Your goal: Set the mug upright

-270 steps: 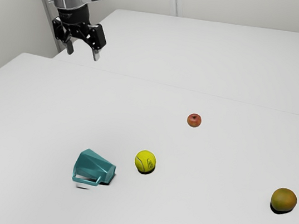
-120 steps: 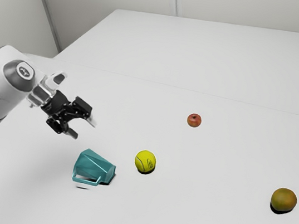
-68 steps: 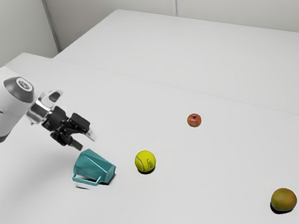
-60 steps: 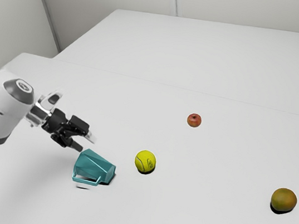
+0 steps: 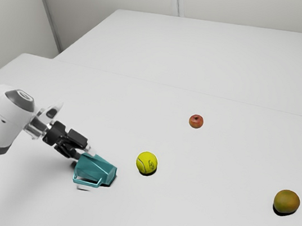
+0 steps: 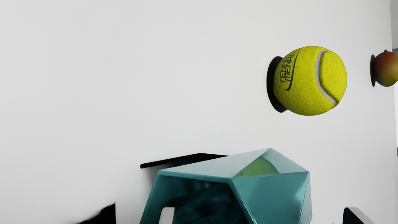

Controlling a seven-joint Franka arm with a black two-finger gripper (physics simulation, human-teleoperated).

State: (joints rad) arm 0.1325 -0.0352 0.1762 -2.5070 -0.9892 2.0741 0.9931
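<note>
The tool [image 5: 85, 154], spread open, is at the mouth of a teal mug [image 5: 97, 171] lying sideways on the bench [image 5: 210, 213], near a ball [image 5: 146, 163].

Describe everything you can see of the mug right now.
The mug is teal, glossy and faceted, perhaps glazed ceramic. It lies on its side on the table, open mouth facing the exterior view's left, base opposite, handle toward that camera. The open gripper is at the mouth end; contact is unclear.
</note>
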